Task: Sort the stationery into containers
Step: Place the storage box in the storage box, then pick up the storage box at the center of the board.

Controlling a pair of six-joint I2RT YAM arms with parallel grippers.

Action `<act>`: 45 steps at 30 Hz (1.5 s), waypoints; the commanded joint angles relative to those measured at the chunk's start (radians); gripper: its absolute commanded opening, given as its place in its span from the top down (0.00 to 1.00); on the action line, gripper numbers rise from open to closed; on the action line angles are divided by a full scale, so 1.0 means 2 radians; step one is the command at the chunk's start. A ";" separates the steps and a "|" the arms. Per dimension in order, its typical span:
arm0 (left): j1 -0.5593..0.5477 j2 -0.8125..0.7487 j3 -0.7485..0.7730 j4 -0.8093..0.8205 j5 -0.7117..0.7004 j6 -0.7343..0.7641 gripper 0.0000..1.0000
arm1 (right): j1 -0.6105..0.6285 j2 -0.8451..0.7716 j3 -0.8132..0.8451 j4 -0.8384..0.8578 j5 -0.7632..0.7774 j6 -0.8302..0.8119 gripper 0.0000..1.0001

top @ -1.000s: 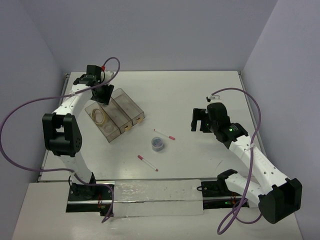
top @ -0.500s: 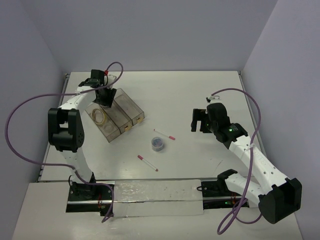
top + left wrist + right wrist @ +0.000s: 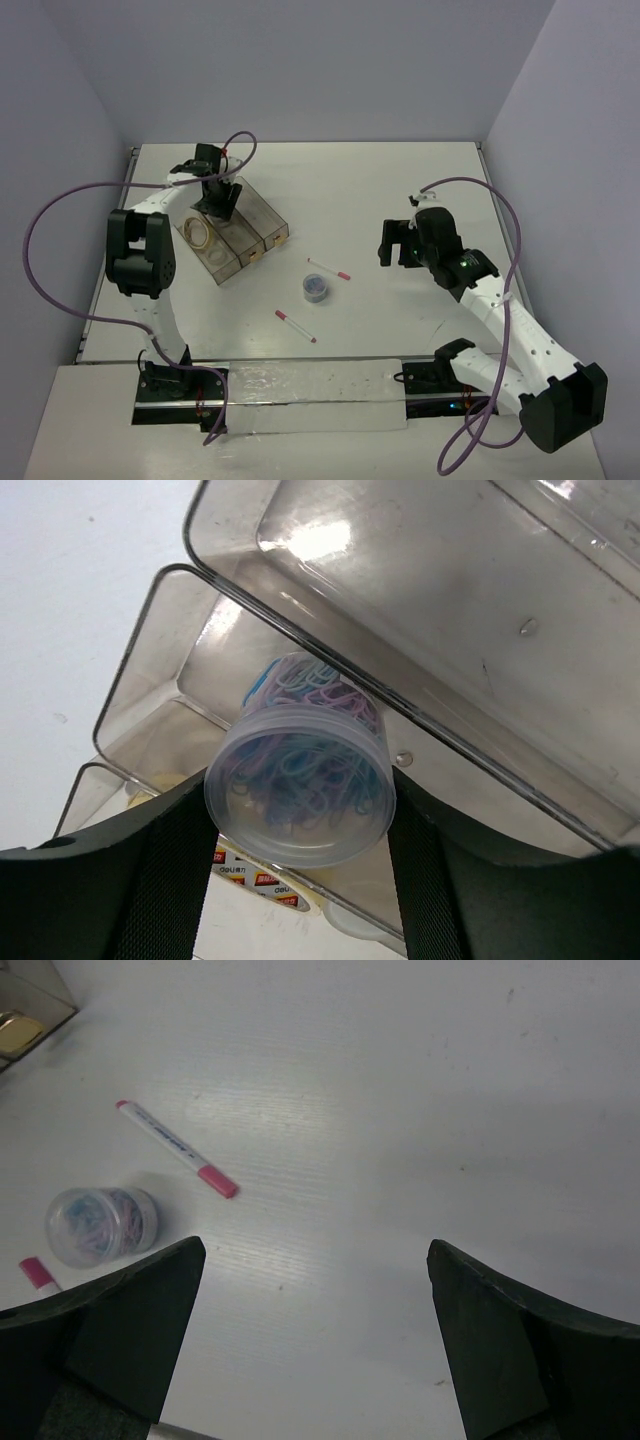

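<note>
My left gripper (image 3: pixel 218 196) is part open around a small clear tub of bluish paper clips (image 3: pixel 300 780) and holds it over the far end of the middle bin of the three joined clear brownish bins (image 3: pixel 258 214). In the left wrist view the fingers (image 3: pixel 165 865) are at the tub's sides above the bin wall (image 3: pixel 150 670). A tan tape ring (image 3: pixel 197 233) and a whitish ring (image 3: pixel 214 262) lie in the left bin. A second tub (image 3: pixel 315 288) and two red-capped white pens (image 3: pixel 328 268) (image 3: pixel 295 326) lie on the table. My right gripper (image 3: pixel 395 241) is open and empty, right of them.
The right wrist view shows a pen (image 3: pixel 175 1148), the tub (image 3: pixel 100 1225), the other pen's cap (image 3: pixel 38 1273) and a tan bin tab (image 3: pixel 20 1032) at its left. Purple cables (image 3: pixel 60 215) loop off both arms. Walls close the table's left, back and right sides.
My left gripper, still holding the tub, has moved down over the middle bin. The right arm has barely shifted.
</note>
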 commanded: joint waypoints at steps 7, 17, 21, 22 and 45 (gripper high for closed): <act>-0.001 -0.039 0.036 -0.015 -0.004 -0.017 0.22 | 0.073 0.000 0.004 0.047 -0.058 -0.031 0.00; 0.002 -0.079 0.065 -0.052 0.014 -0.039 0.20 | 0.210 0.106 0.069 0.032 -0.012 -0.047 0.00; 0.009 -0.151 0.067 -0.079 0.026 -0.048 0.20 | 0.243 0.174 0.103 0.024 -0.001 -0.039 0.00; 0.017 -0.183 0.049 -0.084 0.029 -0.051 0.19 | 0.250 0.196 0.109 0.027 -0.002 -0.037 0.00; 0.175 -0.399 -0.173 -0.036 0.076 -0.039 0.16 | 0.277 0.415 0.213 0.047 0.022 -0.053 0.35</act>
